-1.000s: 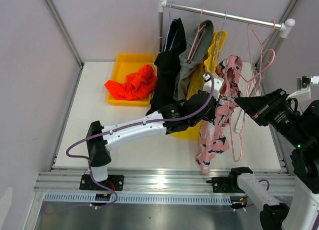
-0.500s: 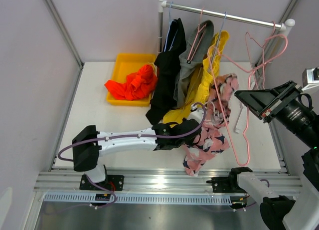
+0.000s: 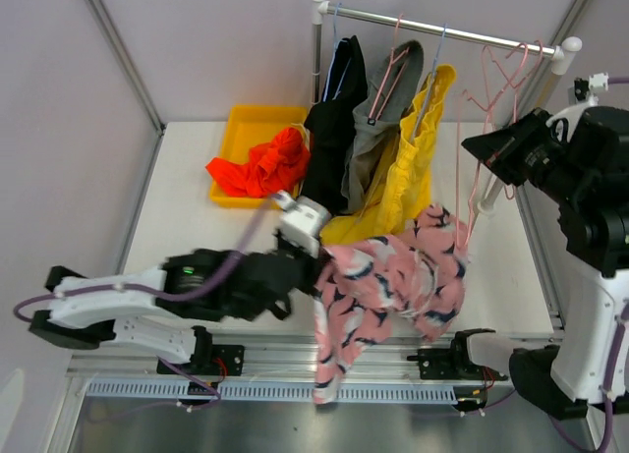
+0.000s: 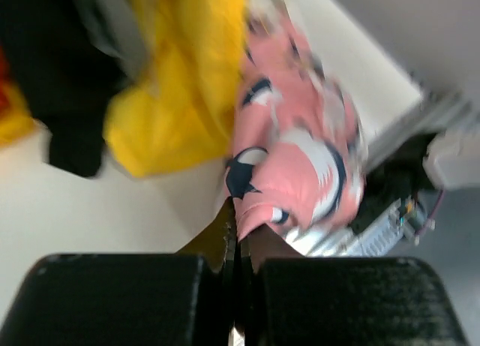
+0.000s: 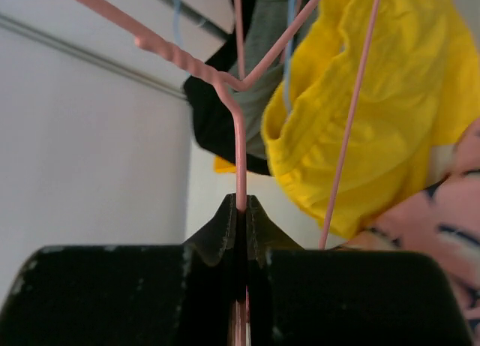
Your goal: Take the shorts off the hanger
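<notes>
change: you've got the pink shorts (image 3: pixel 388 281) off the pink hanger (image 5: pixel 240 147), now lower centre.
left gripper (image 4: pixel 237 224): pulled back lower left, jaws pinching pink shorts.
right gripper (image 5: pixel 241 209): raised upper right, jaws clamped on hanger wire.

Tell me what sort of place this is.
Probably a robotics lab test cell: a left arm and right arm bolted at a white table's edge, plain grey panel walls, and a small clothes rail at its back.

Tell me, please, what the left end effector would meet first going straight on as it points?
The pink patterned shorts: the left end effector is shut on their edge, and the cloth bunches directly ahead. What lies behind is unclear in the blur.
</notes>
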{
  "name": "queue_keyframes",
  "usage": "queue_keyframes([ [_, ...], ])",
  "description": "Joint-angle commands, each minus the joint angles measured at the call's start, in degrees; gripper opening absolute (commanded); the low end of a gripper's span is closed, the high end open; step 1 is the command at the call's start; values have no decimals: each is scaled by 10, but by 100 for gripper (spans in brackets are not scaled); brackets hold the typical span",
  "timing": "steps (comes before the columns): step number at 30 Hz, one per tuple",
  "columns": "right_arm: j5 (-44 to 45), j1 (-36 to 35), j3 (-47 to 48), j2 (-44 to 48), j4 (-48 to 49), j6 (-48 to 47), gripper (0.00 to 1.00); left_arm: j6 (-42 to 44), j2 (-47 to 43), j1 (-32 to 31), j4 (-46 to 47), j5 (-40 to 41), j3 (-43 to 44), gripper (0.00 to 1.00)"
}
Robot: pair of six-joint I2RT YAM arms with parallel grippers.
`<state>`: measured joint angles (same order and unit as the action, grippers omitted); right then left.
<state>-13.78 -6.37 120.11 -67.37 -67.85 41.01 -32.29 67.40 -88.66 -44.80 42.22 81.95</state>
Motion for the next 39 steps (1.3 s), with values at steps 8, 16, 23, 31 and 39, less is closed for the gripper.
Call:
queue_keyframes([
  [8, 60, 47, -36, -53, 107, -142, 0, 240, -81, 447, 58, -128, 124, 0],
  [16, 14, 97, -58, -129, 214, -145, 0, 275, 116, 609, 111, -241, 388, 0],
  [23, -14, 123, -65, -194, 281, -135, 0, 254, 342, 712, 124, -388, 673, 0],
  [31, -32, 129, -89, -232, 316, -134, 0, 302, 430, 735, 275, -299, 588, 0],
  [39, -42, 137, -89, -243, 324, -131, 0, 250, 484, 736, 217, -289, 453, 54],
])
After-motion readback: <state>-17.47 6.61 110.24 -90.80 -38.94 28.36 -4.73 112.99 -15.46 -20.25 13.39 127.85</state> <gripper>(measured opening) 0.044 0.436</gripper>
